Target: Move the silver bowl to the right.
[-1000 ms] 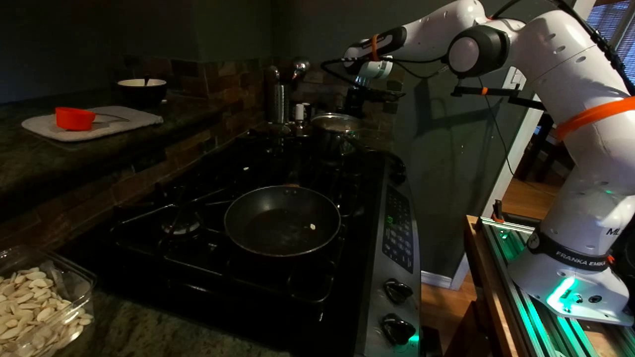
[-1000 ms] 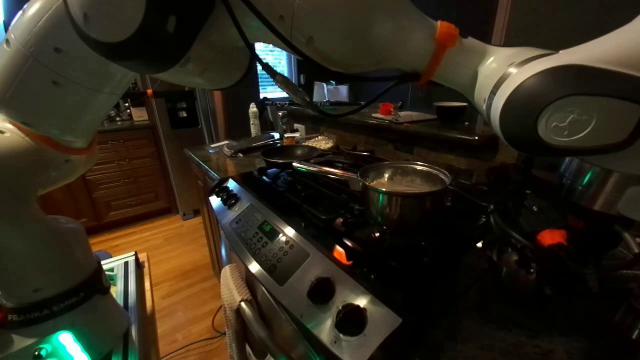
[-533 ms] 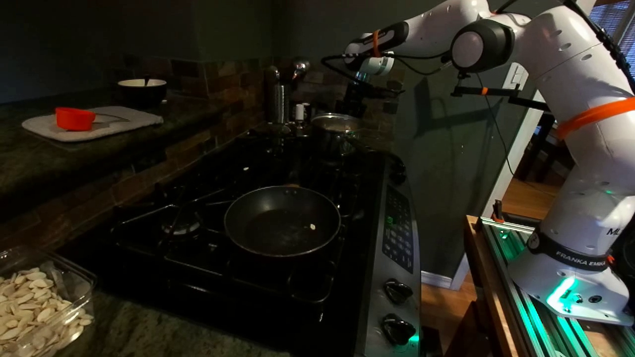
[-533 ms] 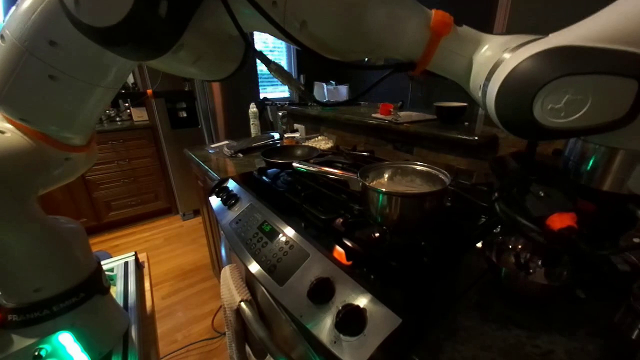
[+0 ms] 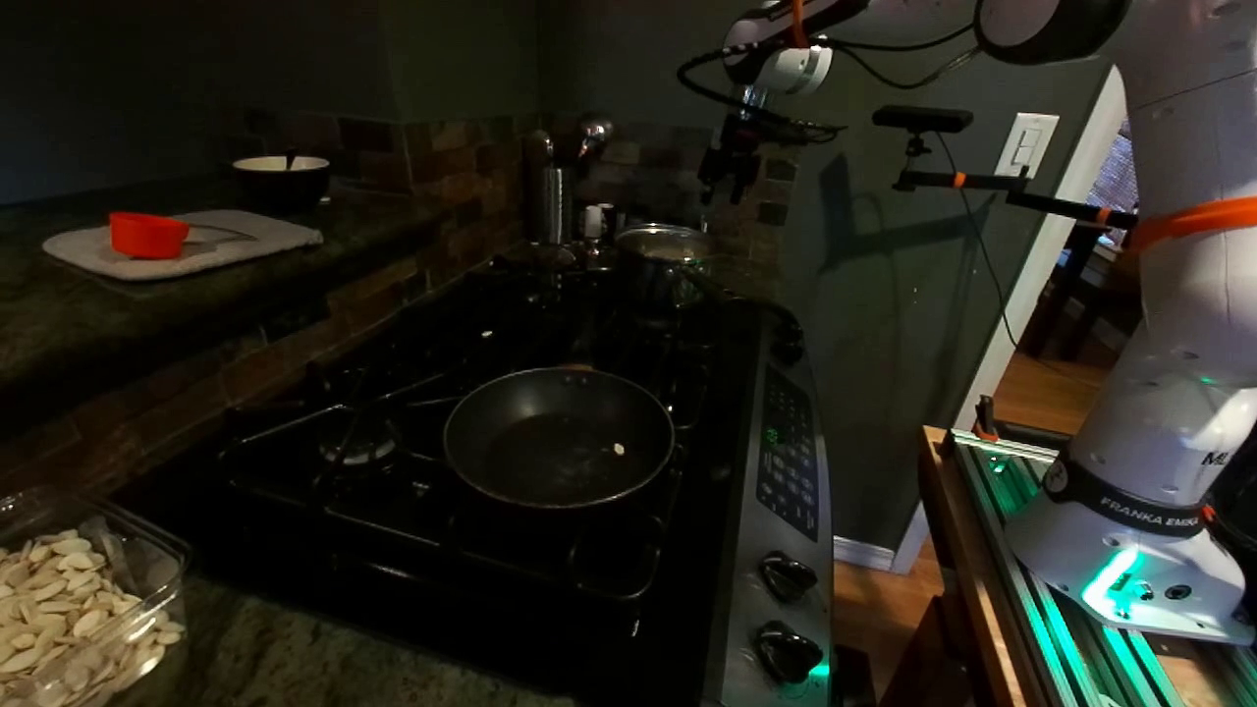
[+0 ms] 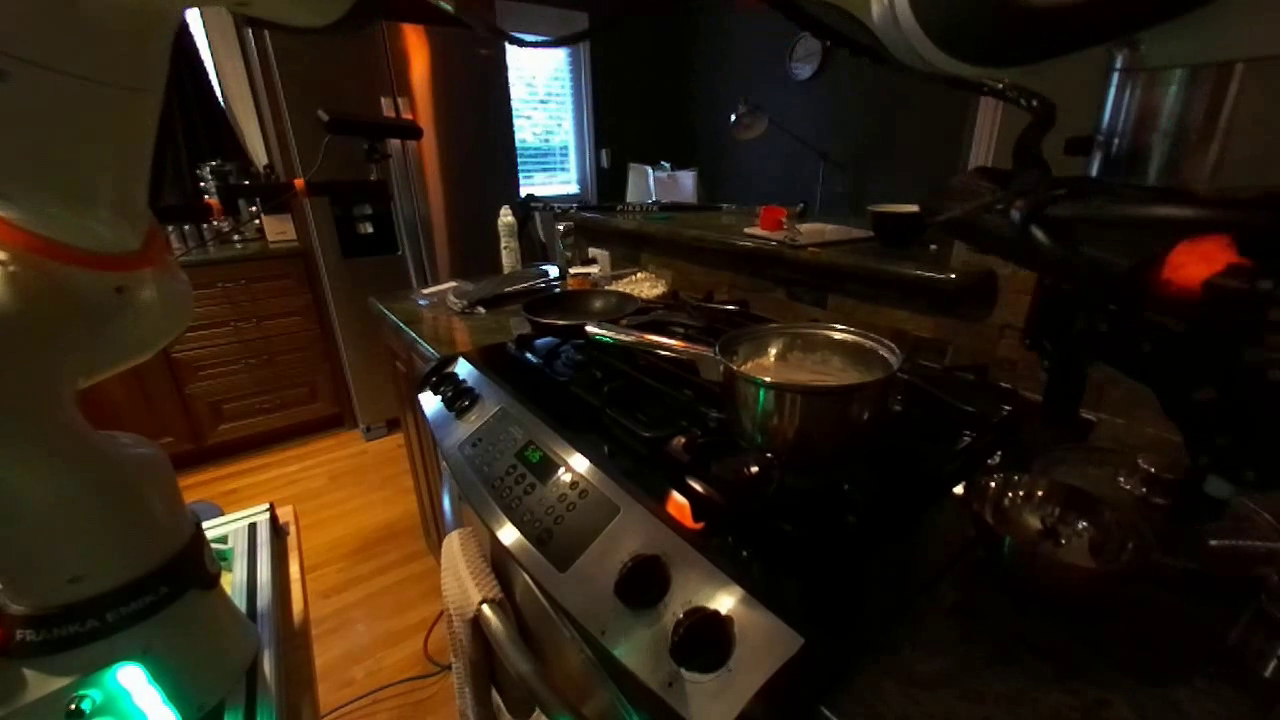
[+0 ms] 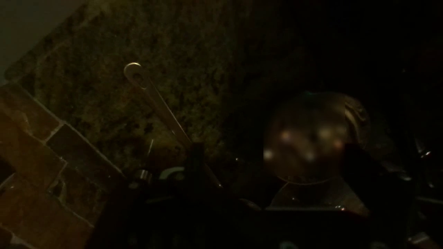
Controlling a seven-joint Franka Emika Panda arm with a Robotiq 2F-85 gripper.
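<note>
- In an exterior view: gripper hangs past the far end of the stove, higher than the saucepan there, jaws apart.
- Nearer on the stove: black frying pan, one small pale bit in it.
- Near left: clear plastic tub of seeds.
- Far left, raised counter: red measuring cup on a pale mat; black bowl beyond, white inside, dark handle sticking up.
- In an exterior view: silver bowl near right, right of the saucepan, below the gripper, apart from it. Saucepan sits between silver bowl and frying pan, pale contents.
- Wrist view: silver bowl shows between the spread fingers, right one covering part of its edge. Inside is blurred; can't tell what's in it. Metal utensil lies left of it on stone counter, partly behind the left finger.
</note>
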